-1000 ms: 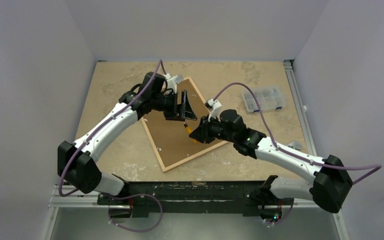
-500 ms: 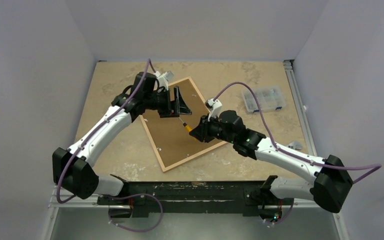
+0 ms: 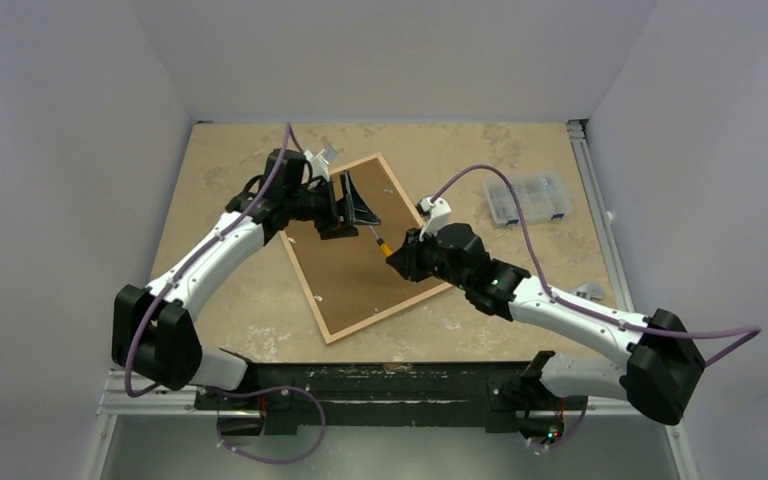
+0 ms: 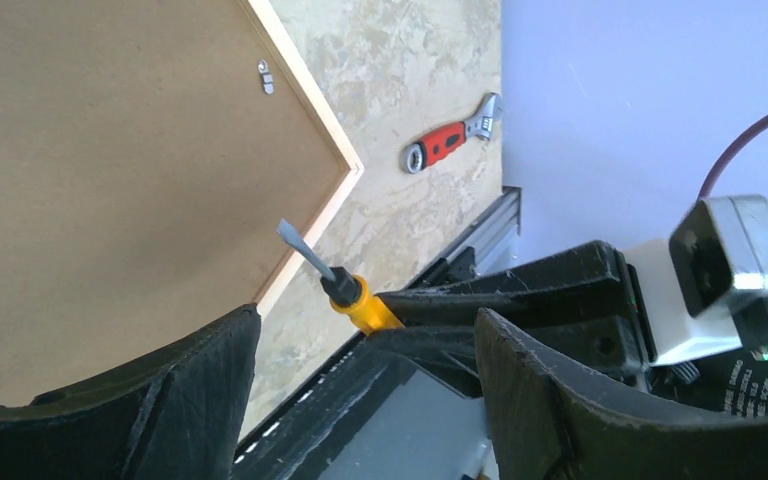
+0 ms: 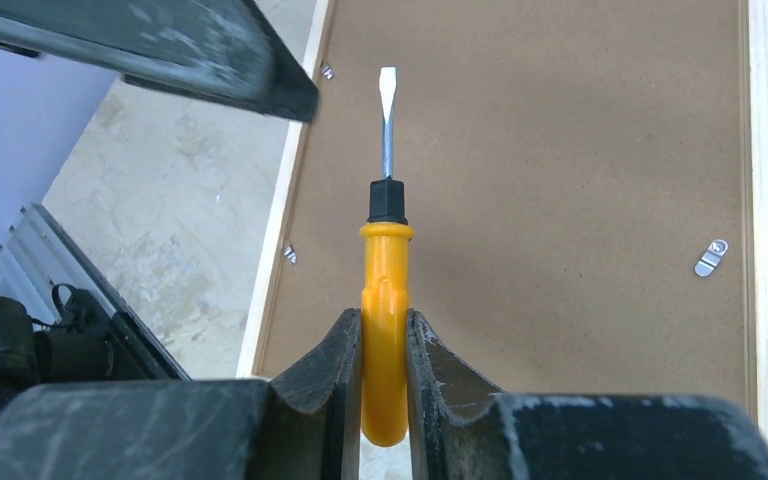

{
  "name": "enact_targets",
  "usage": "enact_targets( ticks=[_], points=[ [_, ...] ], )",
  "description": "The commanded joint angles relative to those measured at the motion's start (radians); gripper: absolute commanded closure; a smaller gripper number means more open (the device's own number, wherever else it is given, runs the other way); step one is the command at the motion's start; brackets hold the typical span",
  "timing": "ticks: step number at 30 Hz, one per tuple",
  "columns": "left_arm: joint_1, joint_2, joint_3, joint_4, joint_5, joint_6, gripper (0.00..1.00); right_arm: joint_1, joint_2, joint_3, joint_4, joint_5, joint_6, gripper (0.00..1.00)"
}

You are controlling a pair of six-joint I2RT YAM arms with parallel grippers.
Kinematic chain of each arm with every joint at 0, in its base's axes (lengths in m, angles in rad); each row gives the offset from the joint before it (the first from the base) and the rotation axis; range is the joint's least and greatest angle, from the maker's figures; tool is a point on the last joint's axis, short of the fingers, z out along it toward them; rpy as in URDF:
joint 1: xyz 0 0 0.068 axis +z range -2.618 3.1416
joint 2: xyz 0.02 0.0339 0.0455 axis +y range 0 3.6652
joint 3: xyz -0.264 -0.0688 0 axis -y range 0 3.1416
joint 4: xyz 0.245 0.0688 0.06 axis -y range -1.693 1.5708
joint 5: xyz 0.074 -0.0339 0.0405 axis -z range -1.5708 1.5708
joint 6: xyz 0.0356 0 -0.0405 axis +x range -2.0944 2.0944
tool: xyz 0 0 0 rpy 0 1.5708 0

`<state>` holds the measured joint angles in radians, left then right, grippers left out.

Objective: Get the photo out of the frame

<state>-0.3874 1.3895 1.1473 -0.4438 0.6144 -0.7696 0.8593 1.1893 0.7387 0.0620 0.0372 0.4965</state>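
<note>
1. Top view: the frame (image 3: pixel 392 312) lies face down and cornerwise, board (image 3: pixel 355 285) up, photo hidden beneath; the left gripper (image 3: pixel 355 205) and right gripper (image 3: pixel 398 262) hover over its far half.
2. Left wrist: the left gripper is spread, empty, facing the screwdriver (image 4: pixel 345 290).
3. Right wrist: the right gripper pinches the handle; the shaft runs along the board, a clip (image 5: pixel 327 70) just left of the tip, and the left gripper seems nearer it.
</note>
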Motion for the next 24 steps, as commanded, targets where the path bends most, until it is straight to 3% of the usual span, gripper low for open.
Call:
enact_targets(
  ticks=[1, 8, 12, 14, 18, 19, 20, 24],
  points=[
    [0.016, 0.064, -0.050, 0.178, 0.160, -0.126, 0.24, 0.013, -0.025, 0.016, 0.064, 0.043, -0.022, 1.00],
    [0.016, 0.117, -0.109, 0.304, 0.222, -0.227, 0.25, 0.047, 0.023, 0.067, 0.079, 0.042, -0.037, 1.00],
    [0.016, 0.144, -0.125, 0.342, 0.245, -0.257, 0.30, 0.075, 0.044, 0.089, 0.078, 0.060, -0.046, 1.00],
    [0.016, 0.149, -0.140, 0.383, 0.255, -0.277, 0.39, 0.089, 0.053, 0.095, 0.075, 0.074, -0.054, 1.00],
    [0.018, 0.151, -0.151, 0.414, 0.269, -0.295, 0.78, 0.112, 0.068, 0.113, 0.033, 0.098, -0.065, 1.00],
    [0.019, 0.152, -0.149, 0.418, 0.277, -0.296, 0.95, 0.114, 0.072, 0.120, 0.015, 0.103, -0.064, 0.96],
    [0.019, 0.155, -0.147, 0.421, 0.286, -0.299, 1.00, 0.116, 0.074, 0.124, 0.000, 0.112, -0.060, 0.89],
    [0.026, 0.174, -0.165, 0.545, 0.344, -0.374, 1.00, 0.128, 0.064, 0.111, -0.028, 0.175, -0.028, 0.52]
  ],
)
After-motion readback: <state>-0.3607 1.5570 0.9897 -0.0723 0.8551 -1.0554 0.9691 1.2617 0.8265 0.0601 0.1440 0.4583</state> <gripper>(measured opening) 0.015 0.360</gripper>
